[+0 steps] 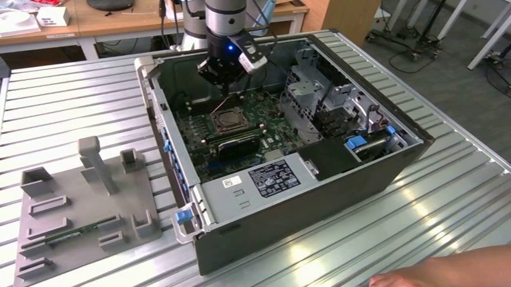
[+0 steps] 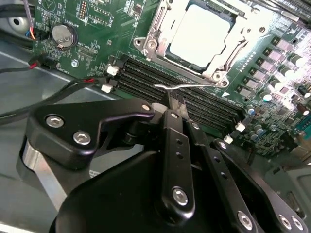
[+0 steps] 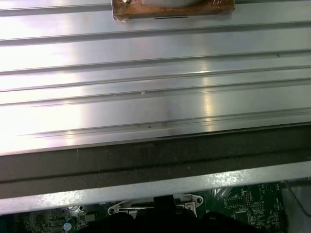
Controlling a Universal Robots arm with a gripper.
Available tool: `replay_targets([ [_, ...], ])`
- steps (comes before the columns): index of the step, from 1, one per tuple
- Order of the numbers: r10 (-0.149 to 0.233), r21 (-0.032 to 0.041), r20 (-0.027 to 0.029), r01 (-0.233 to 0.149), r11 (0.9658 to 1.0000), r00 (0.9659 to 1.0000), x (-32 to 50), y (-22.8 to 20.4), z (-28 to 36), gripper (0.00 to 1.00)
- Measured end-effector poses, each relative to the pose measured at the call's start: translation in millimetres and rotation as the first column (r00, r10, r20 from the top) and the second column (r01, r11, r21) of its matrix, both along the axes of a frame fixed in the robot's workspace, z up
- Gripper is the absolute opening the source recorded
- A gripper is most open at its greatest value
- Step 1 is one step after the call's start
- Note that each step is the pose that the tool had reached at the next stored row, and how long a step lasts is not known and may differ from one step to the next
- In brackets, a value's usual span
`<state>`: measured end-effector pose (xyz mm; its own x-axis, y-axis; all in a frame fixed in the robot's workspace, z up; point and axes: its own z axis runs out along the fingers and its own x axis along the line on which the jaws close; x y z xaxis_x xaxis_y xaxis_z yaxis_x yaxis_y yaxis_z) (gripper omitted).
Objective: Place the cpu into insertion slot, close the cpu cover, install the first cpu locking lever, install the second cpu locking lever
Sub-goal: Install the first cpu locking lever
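Here, fingers (image 2: 171, 121) clench 1 locking lever (image 2: 194, 86); 1 cpu cover (image 2: 158, 29) frames 1 cpu (image 2: 201, 36).

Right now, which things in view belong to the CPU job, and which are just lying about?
Job:
- cpu, sitting in the insertion slot
- cpu cover, down around it
- wire locking lever, next to the gripper

Lying about:
- grey fixture tray with a memory stick
- coin battery
- memory slots
- a person's hand at the table edge

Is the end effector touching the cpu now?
Apart. In the second wrist view, memory slots lie between the end effector and the cpu.
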<state>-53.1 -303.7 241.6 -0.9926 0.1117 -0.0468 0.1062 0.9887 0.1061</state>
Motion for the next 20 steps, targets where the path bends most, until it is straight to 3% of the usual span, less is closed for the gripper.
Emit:
replay_targets([
  [2, 0.000, 0.0040, 0.0000, 0.000, 1.0000, 1.0000, 0.0, -0.4, 0.0, 0.10],
  [6, 0.000, 0.0382, 0.0001, 0.000, 0.9993, 1.0000, -0.8, -2.8, 0.0, 0.10],
  [9, 0.001, 0.0515, 0.0004, -0.001, 0.9987, 1.0000, -1.8, -5.8, -0.1, 0.10],
  [12, 0.001, 0.0556, 0.0008, -0.001, 0.9985, 1.0000, -2.7, -8.9, -0.3, 0.10],
  [20, -0.007, 0.0555, 0.0010, 0.007, 0.9984, 1.0000, -5.7, -12.3, -2.3, 0.10],
])
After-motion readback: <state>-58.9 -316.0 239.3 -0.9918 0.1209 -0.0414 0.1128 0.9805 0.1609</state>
